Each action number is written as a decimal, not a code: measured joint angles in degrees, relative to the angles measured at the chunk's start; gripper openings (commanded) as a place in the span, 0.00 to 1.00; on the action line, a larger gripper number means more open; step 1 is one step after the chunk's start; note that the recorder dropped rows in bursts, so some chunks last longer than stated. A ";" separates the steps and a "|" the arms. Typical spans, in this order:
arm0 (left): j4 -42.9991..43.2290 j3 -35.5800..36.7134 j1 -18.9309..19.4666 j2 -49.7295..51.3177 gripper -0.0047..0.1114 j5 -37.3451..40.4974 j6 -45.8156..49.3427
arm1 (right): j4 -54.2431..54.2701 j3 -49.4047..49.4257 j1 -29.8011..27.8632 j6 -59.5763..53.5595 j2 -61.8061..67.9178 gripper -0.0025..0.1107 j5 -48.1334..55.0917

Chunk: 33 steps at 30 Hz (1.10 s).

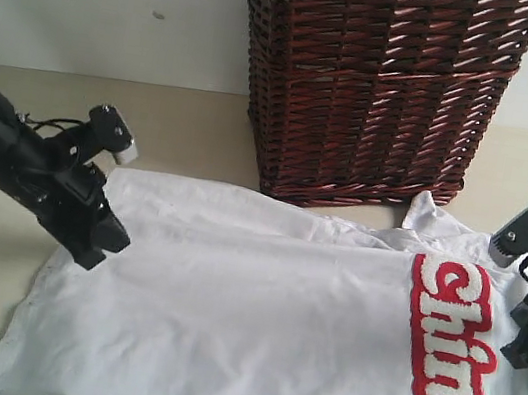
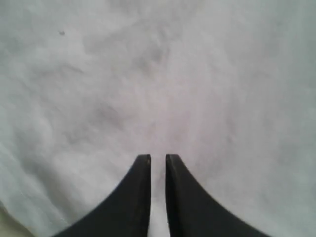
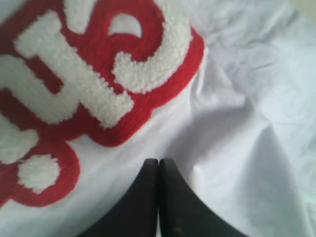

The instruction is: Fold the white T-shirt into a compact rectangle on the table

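The white T-shirt (image 1: pixel 251 337) lies spread on the table (image 1: pixel 184 128), with its fuzzy white lettering edged in red (image 1: pixel 450 360) running down the right side. My left gripper (image 1: pixel 110 238) sits at the shirt's left edge. Its jaws stand a narrow slit apart, and white cloth (image 2: pixel 148 74) fills the slit and everything around my left gripper (image 2: pixel 158 157). My right gripper (image 1: pixel 519 357) hovers at the shirt's right side. In the right wrist view my right gripper (image 3: pixel 159 160) is shut with nothing in it, just above plain cloth (image 3: pixel 237 123) beside the lettering (image 3: pixel 84 84).
A tall dark brown wicker basket (image 1: pixel 374 84) stands at the back centre, against the shirt's far edge. Bare table stretches to the left of the basket and along the left front. A pale wall rises behind.
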 measured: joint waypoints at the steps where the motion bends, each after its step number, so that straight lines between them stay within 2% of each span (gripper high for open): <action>1: 0.12 -0.87 0.00 -1.35 0.15 1.16 -1.12 | 0.00 -0.70 0.00 0.00 -2.12 0.02 3.07; 2: 0.52 -1.89 0.00 -3.22 0.12 2.49 -2.82 | 0.00 -1.54 0.00 0.00 -4.87 0.02 8.45; 3: 1.57 -2.36 0.00 -4.80 0.04 3.64 -4.79 | 0.13 -1.95 0.00 0.00 -6.74 0.02 13.28; 6: 11.24 -1.37 0.00 -10.96 0.04 13.46 -11.34 | -1.79 -1.95 0.00 -0.73 -11.92 0.02 35.03; 8: 15.01 0.64 0.00 -14.49 0.04 17.30 -13.83 | -4.43 -1.95 0.00 0.90 -14.14 0.02 41.45; 13: 20.42 3.18 0.00 -24.95 0.04 21.65 -19.28 | -17.27 -2.74 0.00 9.84 -23.56 0.02 48.11; 15: 21.28 3.18 0.00 -28.83 0.04 25.41 -23.79 | -22.51 -3.44 0.00 13.17 -28.60 0.02 48.10; 18: 22.63 3.18 0.00 -34.15 0.04 28.54 -26.72 | -24.21 -4.10 0.00 11.71 -37.39 0.02 45.00; 21: 22.74 3.57 0.00 -40.07 0.04 26.39 -27.43 | -15.56 -3.99 0.00 6.20 -45.49 0.02 42.51; 24: 19.53 6.08 0.00 -43.39 0.04 22.60 -27.56 | 1.61 -0.77 0.00 0.15 -50.65 0.02 43.43; 27: 15.58 10.67 0.00 -43.90 0.04 22.18 -27.56 | 19.00 5.25 0.00 -7.91 -51.60 0.02 46.85; 30: 13.63 16.33 0.00 -43.78 0.04 21.43 -25.71 | 23.28 10.71 0.00 -15.88 -50.64 0.02 48.07; 33: 12.00 22.22 0.00 -43.18 0.04 17.82 -18.66 | 23.17 15.18 0.00 -18.82 -48.04 0.02 45.49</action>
